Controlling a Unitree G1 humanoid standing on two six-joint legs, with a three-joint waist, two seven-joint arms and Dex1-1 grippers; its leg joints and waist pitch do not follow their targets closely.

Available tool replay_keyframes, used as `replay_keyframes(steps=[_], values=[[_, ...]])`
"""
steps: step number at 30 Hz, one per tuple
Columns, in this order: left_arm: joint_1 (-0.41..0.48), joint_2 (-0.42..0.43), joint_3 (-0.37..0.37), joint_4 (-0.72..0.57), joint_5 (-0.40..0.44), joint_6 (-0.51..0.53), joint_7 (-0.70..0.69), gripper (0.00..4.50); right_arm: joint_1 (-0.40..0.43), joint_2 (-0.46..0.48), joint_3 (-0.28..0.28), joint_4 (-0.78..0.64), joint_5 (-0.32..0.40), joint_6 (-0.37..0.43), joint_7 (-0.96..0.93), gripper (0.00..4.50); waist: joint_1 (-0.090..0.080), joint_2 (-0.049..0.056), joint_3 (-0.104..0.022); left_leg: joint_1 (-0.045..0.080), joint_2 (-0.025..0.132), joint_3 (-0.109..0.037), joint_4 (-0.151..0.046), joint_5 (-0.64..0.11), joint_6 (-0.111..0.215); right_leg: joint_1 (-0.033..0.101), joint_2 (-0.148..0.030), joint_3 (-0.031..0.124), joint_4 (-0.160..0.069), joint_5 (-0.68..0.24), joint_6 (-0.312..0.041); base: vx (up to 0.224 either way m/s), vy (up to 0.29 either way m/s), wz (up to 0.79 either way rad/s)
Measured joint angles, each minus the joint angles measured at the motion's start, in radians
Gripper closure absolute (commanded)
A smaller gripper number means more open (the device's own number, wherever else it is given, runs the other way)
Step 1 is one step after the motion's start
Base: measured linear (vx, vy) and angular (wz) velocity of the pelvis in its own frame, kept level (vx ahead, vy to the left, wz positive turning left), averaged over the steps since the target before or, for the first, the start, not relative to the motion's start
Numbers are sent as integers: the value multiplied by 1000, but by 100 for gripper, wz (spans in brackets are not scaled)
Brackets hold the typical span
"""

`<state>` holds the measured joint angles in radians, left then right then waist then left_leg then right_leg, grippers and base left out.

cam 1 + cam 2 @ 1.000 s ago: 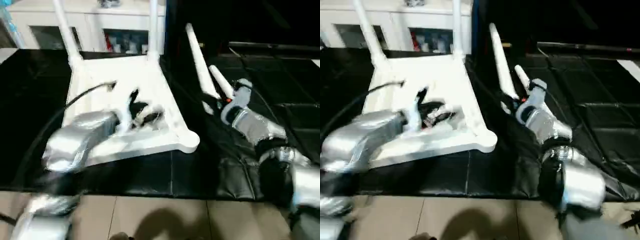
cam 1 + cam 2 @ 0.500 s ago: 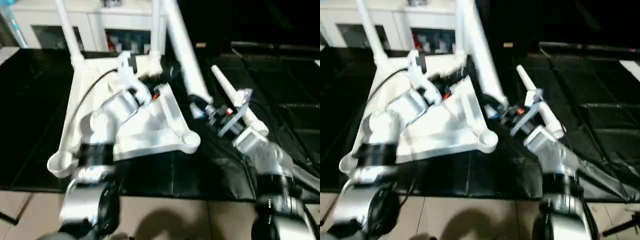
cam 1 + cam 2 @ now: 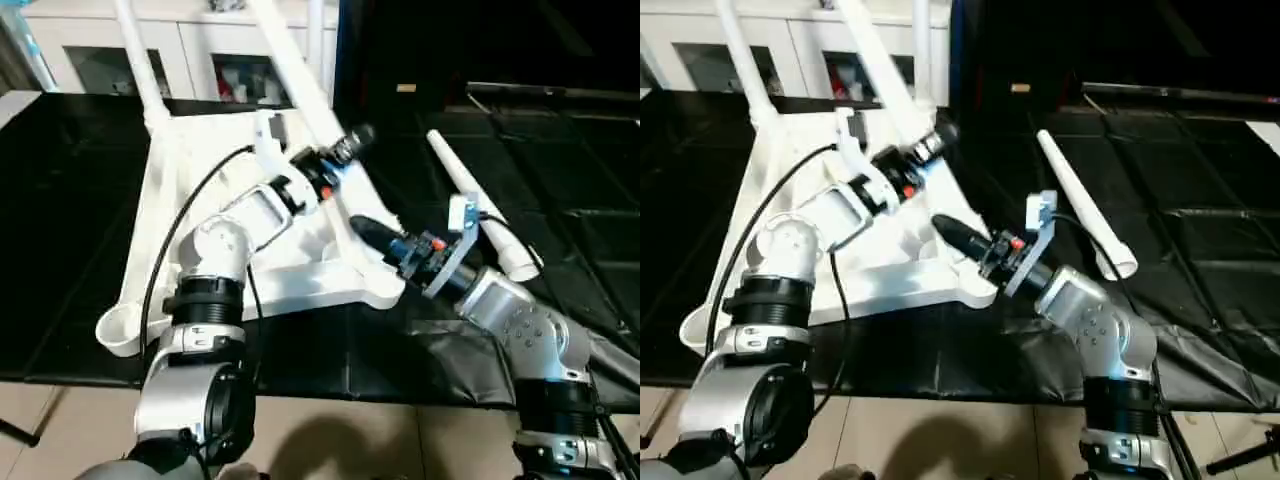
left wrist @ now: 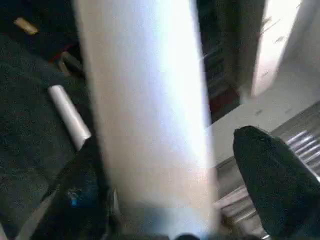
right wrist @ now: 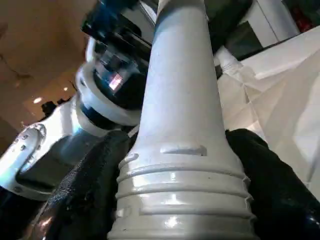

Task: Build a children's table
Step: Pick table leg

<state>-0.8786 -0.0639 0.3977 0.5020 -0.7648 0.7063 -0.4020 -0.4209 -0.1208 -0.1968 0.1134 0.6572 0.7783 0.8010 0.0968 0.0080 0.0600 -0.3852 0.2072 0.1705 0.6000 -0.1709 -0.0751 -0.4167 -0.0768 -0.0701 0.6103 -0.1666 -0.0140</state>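
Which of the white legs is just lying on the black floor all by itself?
The long white tapered leg lying flat on the black mat to the robot's right. Two others stand upright in the tabletop's far corners, and one is between the robot's hands.

Indoor room, lab-like: black padded floor mats (image 3: 560, 190), tan tiles (image 3: 330, 440), white glass-door cabinet (image 3: 90, 50).

White table top (image 3: 190, 200) and white legs (image 3: 478, 208) are sitting on a black quilted mat (image 3: 560, 190); arms (image 3: 520, 325) are looking silver, claws black.

Head views down; wrists close-up.
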Motion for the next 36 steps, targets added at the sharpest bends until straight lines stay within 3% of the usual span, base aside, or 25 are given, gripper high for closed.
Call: replay_keyframes(steps=[6,8,12,22,33,34,36], values=[[2,-5,27,-48,-66,64,1,126,-2,-15,25,-24,-3,-6,2,171,1,0,0,0,0,0,0,0,0,0,0,0,0,0,0,0,0,0],[2,-6,23,-64,-67,76,-1,155,-2,-19,33,-24,-5,-6,2,171,1,0,0,0,0,0,0,0,0,0,0,0,0,0,0,0,0,0],[6,1,2,-74,-65,83,-1,167,-3,-30,42,-24,-10,-7,2,171,3,-1,0,0,0,0,0,0,0,0,0,0,0,0,1,0,0,0],[14,17,-37,-94,-38,84,1,249,-4,-55,61,-21,-21,-19,3,172,4,-1,0,0,0,0,0,0,0,0,0,0,0,0,1,0,0,0],[14,33,-61,-87,-24,73,-19,262,-4,-90,87,-21,-29,-31,12,173,4,-1,0,0,0,0,0,0,0,0,0,0,0,0,1,0,0,0],[15,32,-62,-84,-23,66,-19,262,-4,-90,87,-21,-29,-32,12,117,4,-1,0,0,0,0,0,0,0,0,0,0,0,0,1,0,0,0],[13,32,-64,-80,-13,49,-15,262,-4,-92,94,-22,-36,-35,11,103,4,-1,0,0,0,0,0,0,0,0,0,0,0,0,1,0,0,0]])
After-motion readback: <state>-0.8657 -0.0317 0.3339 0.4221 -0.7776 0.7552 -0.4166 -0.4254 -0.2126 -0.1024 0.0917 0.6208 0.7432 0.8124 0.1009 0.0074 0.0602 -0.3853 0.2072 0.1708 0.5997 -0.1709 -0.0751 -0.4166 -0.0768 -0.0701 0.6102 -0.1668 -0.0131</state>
